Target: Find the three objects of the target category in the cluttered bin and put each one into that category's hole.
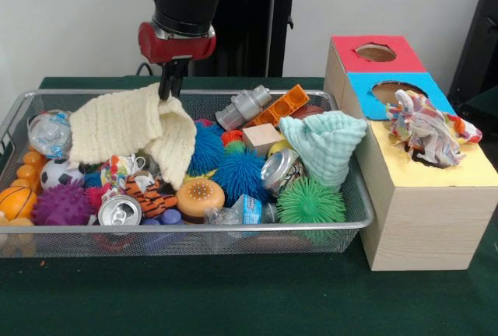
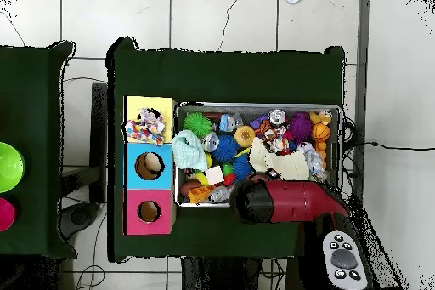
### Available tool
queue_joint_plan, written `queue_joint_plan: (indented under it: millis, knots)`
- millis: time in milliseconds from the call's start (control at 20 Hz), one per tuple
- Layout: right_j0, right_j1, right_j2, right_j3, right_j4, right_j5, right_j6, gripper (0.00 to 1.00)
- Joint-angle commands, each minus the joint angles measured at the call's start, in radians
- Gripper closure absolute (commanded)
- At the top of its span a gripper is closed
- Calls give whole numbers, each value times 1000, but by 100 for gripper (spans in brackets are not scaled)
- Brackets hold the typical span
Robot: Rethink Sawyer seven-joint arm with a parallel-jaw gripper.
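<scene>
Green table (image 1: 233, 297) carries a wire bin (image 1: 358, 211) beside a three-hole box (image 1: 420, 219). Gripper (image 1: 171, 87) pinches the cream cloth (image 1: 128, 130) by one edge, fingers closed on it, so it drapes onto the clutter. A patterned cloth (image 1: 428, 130) sits at the yellow hole; a mint cloth (image 1: 327, 145) waits in the bin.

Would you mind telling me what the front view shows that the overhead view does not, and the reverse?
Only the front view shows the gripper shut on the cream knitted cloth, lifting one edge. Only the overhead view shows the green bowl on a side table and the button panel on the robot's arm; there the arm hides the gripper. Both show the wire bin, the teal cloth, and the patterned cloth over the box's yellow hole.
</scene>
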Motion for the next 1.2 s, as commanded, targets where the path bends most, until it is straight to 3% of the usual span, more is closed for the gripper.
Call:
queue_joint_plan:
  millis: [50,300,550,600,800,1000,1200]
  knots:
    - [24,15,24,68,30,8,186,100]
    - [22,19,28,81,43,-3,196,100]
    - [8,21,48,85,36,-75,197,100]
    - [7,22,48,83,31,-82,194,0]
    - [-27,6,100,64,40,-64,141,0]
    - [-69,-107,159,57,59,29,47,0]
    - [-138,-208,270,65,87,68,-41,0]
